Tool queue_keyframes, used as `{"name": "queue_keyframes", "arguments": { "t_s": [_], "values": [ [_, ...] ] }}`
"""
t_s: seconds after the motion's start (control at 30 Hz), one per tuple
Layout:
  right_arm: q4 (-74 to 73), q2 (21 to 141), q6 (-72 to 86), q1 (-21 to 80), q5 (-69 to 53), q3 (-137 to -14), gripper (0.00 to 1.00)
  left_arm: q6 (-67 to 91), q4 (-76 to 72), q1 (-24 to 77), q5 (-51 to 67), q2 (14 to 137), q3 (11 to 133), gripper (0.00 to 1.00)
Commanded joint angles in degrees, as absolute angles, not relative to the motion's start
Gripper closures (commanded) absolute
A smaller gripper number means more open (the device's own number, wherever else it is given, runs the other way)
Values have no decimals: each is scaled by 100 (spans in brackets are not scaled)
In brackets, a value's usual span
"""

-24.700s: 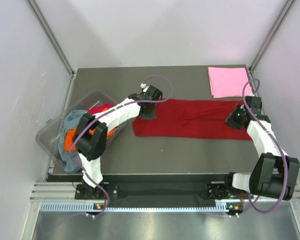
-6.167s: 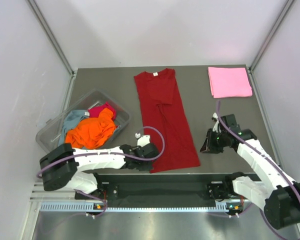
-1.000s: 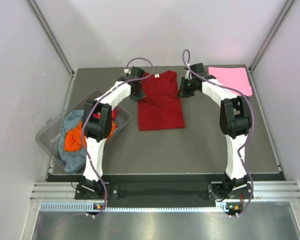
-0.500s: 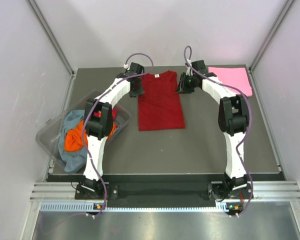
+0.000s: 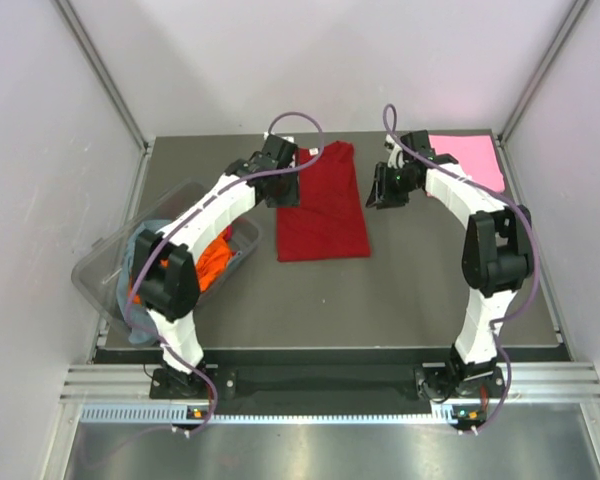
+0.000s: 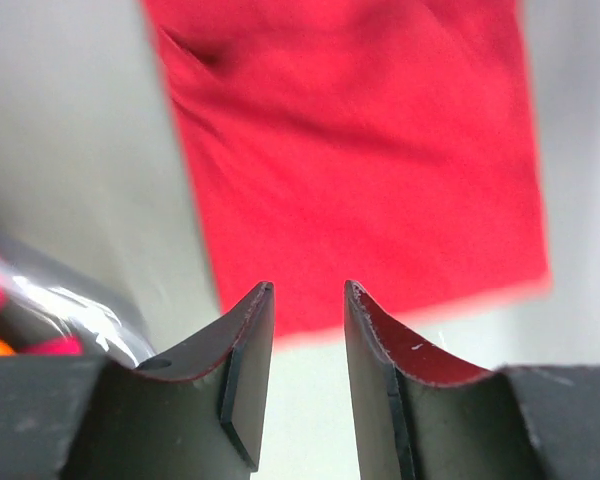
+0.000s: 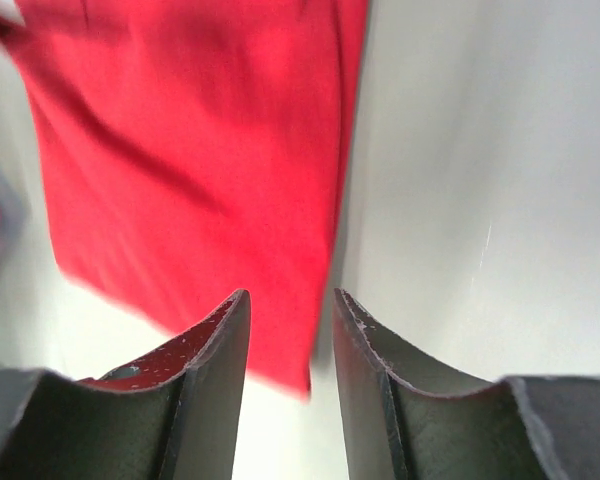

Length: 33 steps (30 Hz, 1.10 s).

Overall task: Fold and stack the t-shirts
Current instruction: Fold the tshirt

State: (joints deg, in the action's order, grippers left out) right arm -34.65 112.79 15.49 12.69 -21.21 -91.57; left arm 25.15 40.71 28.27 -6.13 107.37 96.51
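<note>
Your left jaws are parted with nothing between them, and they hang over the left edge of the dark red t-shirt, toward its far end. Your right jaws are also released and empty. They sit just off the shirt's right edge, above bare worktop, between the red shirt and the pink t-shirt. The dark red t-shirt lies folded flat in a tall rectangle at the middle of the worktop's far edge, and both wrist views show it spread below the jaws. The pink t-shirt lies folded in the far right corner. Against the left edge stands the clear tub, holding an orange t-shirt and a grey-blue t-shirt, partly hidden by your left arm
</note>
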Motion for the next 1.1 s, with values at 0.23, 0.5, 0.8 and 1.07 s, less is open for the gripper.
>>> {"name": "queue_keyframes", "arguments": {
  "t_s": [0.23,0.5,0.8,1.07],
  "values": [
    [-3691,10872,923,1222,-2487,-8385,60,2567,3744,2901,633,9255,8034,61],
    [-3498,11065,852,1187,-2715,-8104,59,2628,3534,2900,913,8930,7462,61],
    [-2971,11188,1028,1178,-3313,-7621,58,2663,3612,2900,852,9062,7418,61],
    [-2629,11233,1081,1187,-3524,-7068,65,2698,3568,2900,721,8938,7190,62]
  ]
}}
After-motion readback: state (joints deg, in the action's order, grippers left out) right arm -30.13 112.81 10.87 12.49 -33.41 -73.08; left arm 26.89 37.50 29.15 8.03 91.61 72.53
